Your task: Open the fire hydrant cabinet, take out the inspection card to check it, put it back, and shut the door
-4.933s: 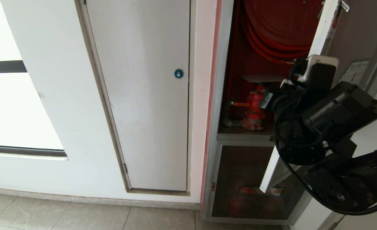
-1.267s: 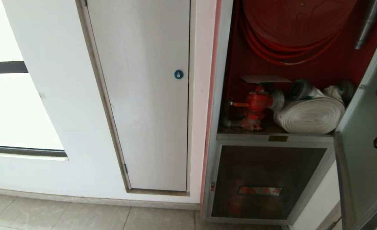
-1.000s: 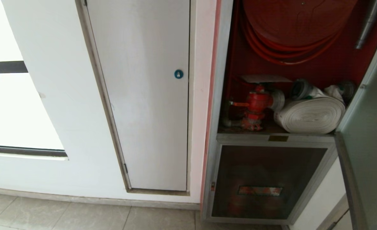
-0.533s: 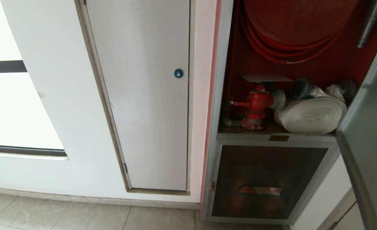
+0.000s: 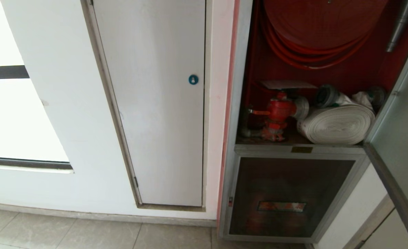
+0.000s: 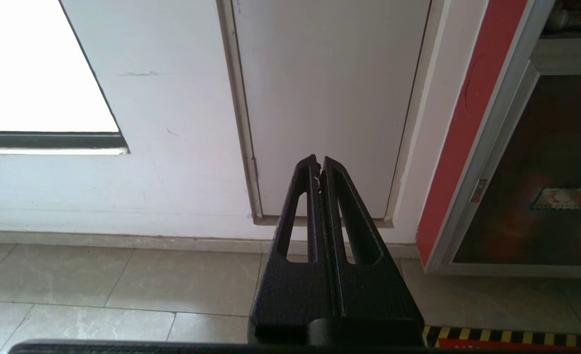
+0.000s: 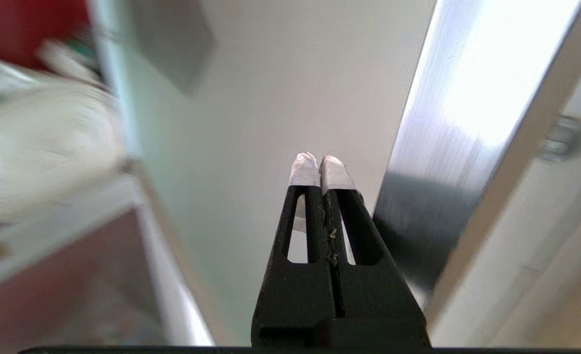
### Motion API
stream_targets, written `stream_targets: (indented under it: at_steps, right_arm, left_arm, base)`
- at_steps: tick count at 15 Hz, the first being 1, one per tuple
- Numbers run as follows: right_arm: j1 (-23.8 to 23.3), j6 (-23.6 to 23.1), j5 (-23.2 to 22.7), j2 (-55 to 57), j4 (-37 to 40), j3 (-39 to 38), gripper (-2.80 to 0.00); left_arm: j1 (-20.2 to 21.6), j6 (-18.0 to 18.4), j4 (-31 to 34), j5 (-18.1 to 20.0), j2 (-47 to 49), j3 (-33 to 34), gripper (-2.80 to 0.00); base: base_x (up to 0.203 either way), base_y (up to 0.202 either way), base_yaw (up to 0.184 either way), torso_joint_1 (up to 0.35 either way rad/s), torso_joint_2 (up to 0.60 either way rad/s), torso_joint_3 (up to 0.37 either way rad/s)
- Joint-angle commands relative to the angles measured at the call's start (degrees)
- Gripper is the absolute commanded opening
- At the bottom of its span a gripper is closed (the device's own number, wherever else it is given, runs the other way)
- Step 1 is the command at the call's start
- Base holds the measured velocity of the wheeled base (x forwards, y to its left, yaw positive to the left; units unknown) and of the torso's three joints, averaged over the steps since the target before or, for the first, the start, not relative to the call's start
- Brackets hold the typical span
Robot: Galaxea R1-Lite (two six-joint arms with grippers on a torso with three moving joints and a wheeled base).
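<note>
White wall point(image 5: 51, 114) and pale floor tiles point(image 5: 69, 235) surround the fire hydrant cabinet point(image 5: 236, 103), which stands open. Its door point(image 5: 400, 138) is swung wide at the right edge. Inside, the inspection card point(image 5: 286, 84) lies flat above the red hydrant valve point(image 5: 276, 110), beside a white rolled hose point(image 5: 337, 124). The right gripper point(image 7: 320, 162) faces the door's inner side, fingers pressed together, empty. The left gripper point(image 6: 319, 162) points at the wall low down, likewise closed and empty.

A: What do the fingers of the left gripper point(image 6: 320, 164) look like?
B: Matte black, tapered, each with a long slot cut through.
A: And the right gripper point(image 7: 320, 162)?
B: Same black slotted build, but whitish tape wraps its fingertips point(image 7: 304, 169).
</note>
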State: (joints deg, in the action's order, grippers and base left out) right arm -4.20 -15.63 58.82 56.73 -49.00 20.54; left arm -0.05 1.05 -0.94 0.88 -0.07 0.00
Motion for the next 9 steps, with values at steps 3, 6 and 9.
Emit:
stream_targets:
  at_steps: [3, 6, 9]
  right_arm:
    - [-3.33, -0.1, 2.09, -0.9, 2.91, 1.94, -2.8]
    - [-8.01, -0.1, 1.98, -0.66, 7.34, 5.13, -2.8]
    - [-11.25, 0.14, 1.72, 1.52, 9.11, 6.22, -2.8]
  left_arm:
    - [0.02, 0.01, -0.03, -0.06, -0.01, 0.35, -2.8]
    - [0.05, 0.01, -0.03, -0.01, -0.01, 0.35, -2.8]
    - [0.05, 0.08, -0.03, -0.08, -0.01, 0.35, -2.8]
  base:
    - [0.0, 0.0, 0.0, 0.0, 0.0, 0.0]
    - [0.0, 0.0, 0.0, 0.0, 0.0, 0.0]
    - [0.0, 0.0, 0.0, 0.0, 0.0, 0.0]
